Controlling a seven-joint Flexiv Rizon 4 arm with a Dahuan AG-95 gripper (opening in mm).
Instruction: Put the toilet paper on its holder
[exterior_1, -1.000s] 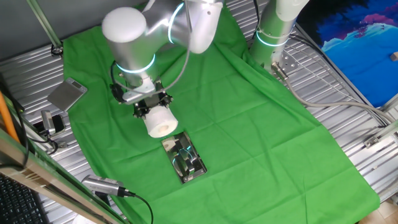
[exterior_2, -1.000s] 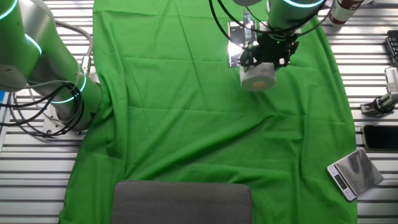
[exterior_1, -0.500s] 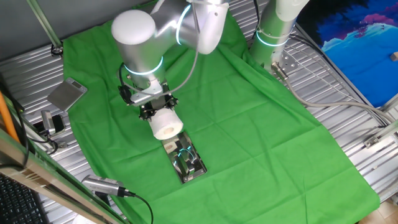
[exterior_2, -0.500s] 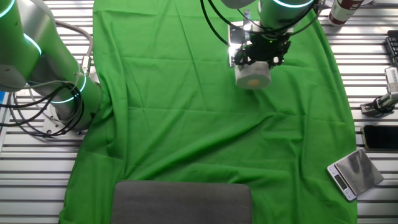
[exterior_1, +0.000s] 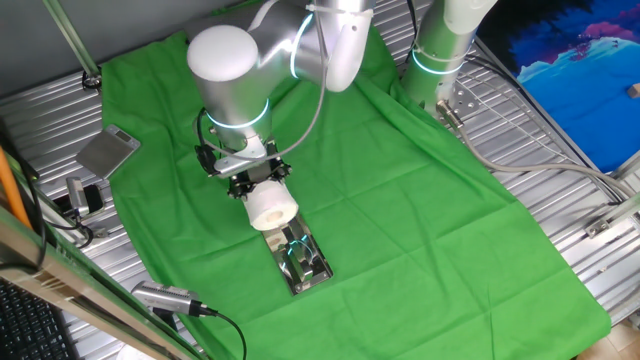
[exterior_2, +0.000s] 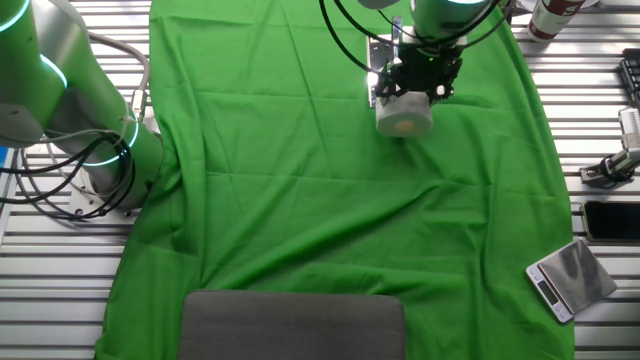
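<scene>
Tool (exterior_1: 253, 183) pinches the roll (exterior_1: 271, 205) from its rear end, roll carried above the surface, hole facing away from the tool. Holder (exterior_1: 297, 258) lies just past the roll's free end, long axis approx. in line with the roll axis, so next move is push along that line. Vs. 1 s ago: tool + roll are closer to holder, roll now overlaps its near edge.

The light on my workplace is bright and even, and shadows on the green cloth (exterior_1: 400, 200) are soft, only in its folds. My holder (exterior_1: 300, 260) gives small glare from the chrome. Both pictures are sharp; the far corners look a little less clear.
</scene>
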